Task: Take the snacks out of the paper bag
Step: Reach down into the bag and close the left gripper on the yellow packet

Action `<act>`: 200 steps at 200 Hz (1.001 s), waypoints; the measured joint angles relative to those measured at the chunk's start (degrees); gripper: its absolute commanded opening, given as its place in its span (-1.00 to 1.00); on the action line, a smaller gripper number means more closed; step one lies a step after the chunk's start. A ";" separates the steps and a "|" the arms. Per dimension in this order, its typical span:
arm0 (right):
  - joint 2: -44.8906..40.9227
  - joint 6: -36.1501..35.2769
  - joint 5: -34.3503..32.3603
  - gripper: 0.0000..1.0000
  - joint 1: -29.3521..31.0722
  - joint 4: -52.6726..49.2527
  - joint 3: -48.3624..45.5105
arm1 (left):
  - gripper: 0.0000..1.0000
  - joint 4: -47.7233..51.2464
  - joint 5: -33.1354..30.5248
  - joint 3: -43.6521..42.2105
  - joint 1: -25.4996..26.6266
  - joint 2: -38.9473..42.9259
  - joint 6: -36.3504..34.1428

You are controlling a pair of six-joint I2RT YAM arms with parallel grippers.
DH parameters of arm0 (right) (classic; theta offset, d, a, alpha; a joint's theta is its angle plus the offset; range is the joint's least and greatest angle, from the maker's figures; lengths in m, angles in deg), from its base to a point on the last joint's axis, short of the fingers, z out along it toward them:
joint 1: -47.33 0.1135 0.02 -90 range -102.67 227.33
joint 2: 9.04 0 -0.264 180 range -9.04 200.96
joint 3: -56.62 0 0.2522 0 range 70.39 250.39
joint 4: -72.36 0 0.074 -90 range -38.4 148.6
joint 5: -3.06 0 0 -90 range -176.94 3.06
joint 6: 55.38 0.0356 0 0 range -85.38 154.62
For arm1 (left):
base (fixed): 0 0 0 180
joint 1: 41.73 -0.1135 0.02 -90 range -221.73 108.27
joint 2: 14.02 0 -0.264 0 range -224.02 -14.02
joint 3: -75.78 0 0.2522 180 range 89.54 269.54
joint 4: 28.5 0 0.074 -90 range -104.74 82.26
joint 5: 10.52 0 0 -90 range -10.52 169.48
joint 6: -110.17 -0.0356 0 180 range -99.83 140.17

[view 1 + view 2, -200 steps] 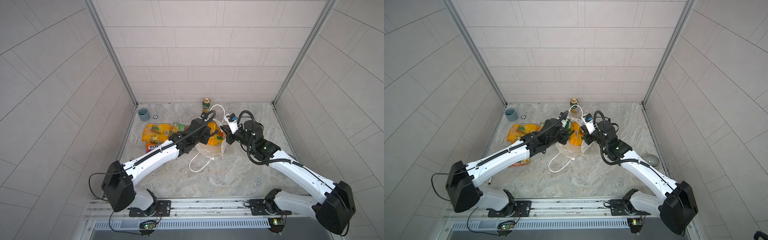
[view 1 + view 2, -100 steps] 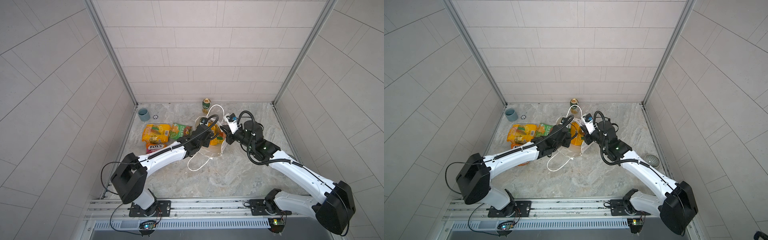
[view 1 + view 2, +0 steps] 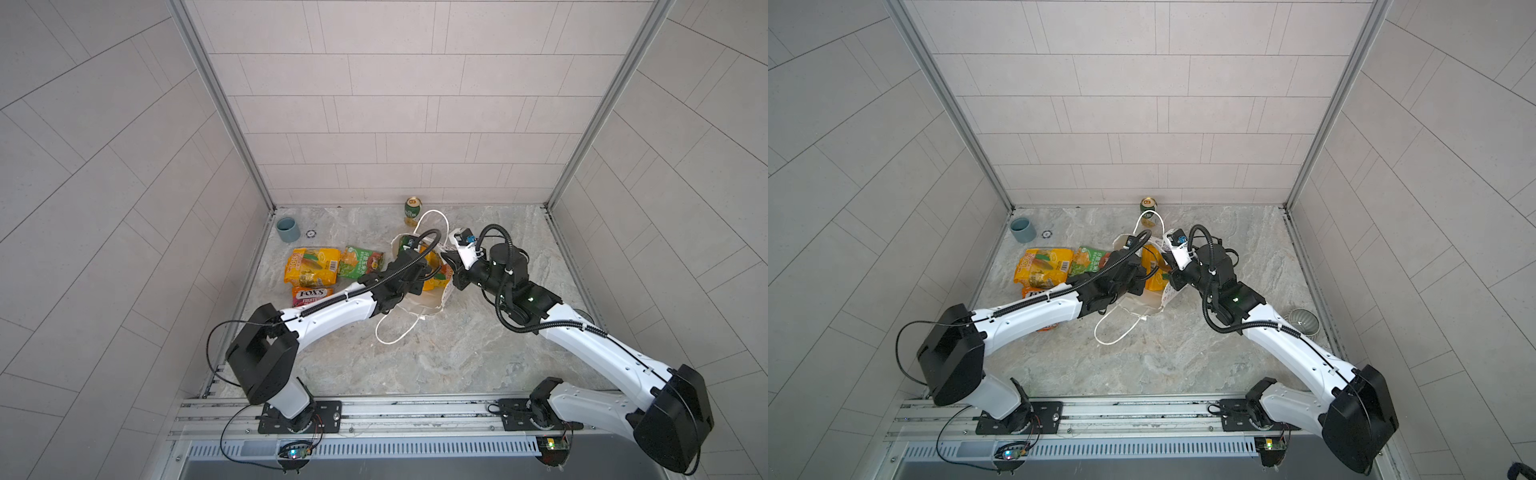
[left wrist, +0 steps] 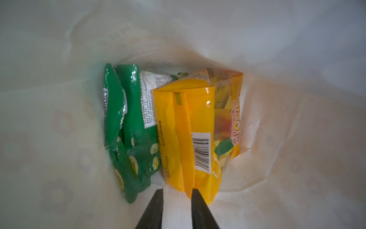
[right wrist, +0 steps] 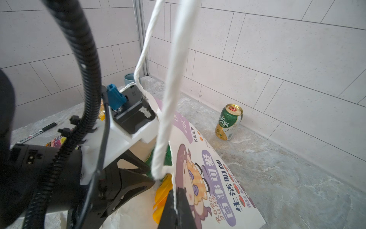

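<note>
Leftmost, the cup (image 3: 288, 229) stood in the far corner, well clear of the work. Next to the right, 3 snacks lay flat on the table (image 3: 457, 353): the 100 packet (image 3: 309, 266), the green packet (image 3: 359, 262) just beside it, and the FOX'S packet (image 3: 311, 296) in front, partly behind the left arm. They looked parked there on purpose, on that arm's own side and away from the bag's mouth, so nothing blocked the reach.

Further right, the left claw (image 4: 176, 191) was down inside the bag (image 3: 424, 305), its jaws apart with nothing between them. The wrist view showed why: 3 more packets stood on edge at the bottom, the inner green packet (image 4: 134, 128), the barcode packet (image 4: 190, 134) in the middle, and the mango packet (image 4: 227, 119) behind that. The barcode packet's near end lay right at 1 finger, though I could not tell whether it touched. I judged it the next pick, with the spread set to take that thin edge. The task seemed about half done.

The bag seemed tilted, with its slack handle (image 3: 395, 332) on the table. The can (image 3: 412, 211) stood behind it by the wall.

On the right, the right claw (image 5: 175, 195) was clamped together on the bag's rim beside the raised handle (image 5: 168, 99), likely to hold the mouth open and keep the light paper from sliding.
</note>
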 measured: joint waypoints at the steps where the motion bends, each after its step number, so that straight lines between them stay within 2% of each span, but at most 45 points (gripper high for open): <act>1: 0.00 0.00 0.00 -1.00 -0.02 0.00 0.00 | -0.41 0.07 -0.02 0.15 0.09 -0.09 -0.04; 49: 0.00 -0.17 -0.33 -1.00 -0.02 0.37 0.00 | -0.32 1.81 -2.14 3.65 1.05 -3.93 -0.52; 121: 0.00 -0.15 -1.09 -1.00 -0.15 0.79 0.00 | -0.09 5.33 -10.21 7.78 0.28 -8.46 -1.55; 145: 0.00 -0.15 -1.42 -1.00 -0.17 0.83 0.00 | 0.07 5.68 -10.73 8.41 -0.81 -9.38 -2.01; 200: -0.20 -0.15 -1.49 -1.00 -0.17 1.05 -0.52 | 0.11 4.00 -9.05 8.41 -3.54 -12.72 -0.92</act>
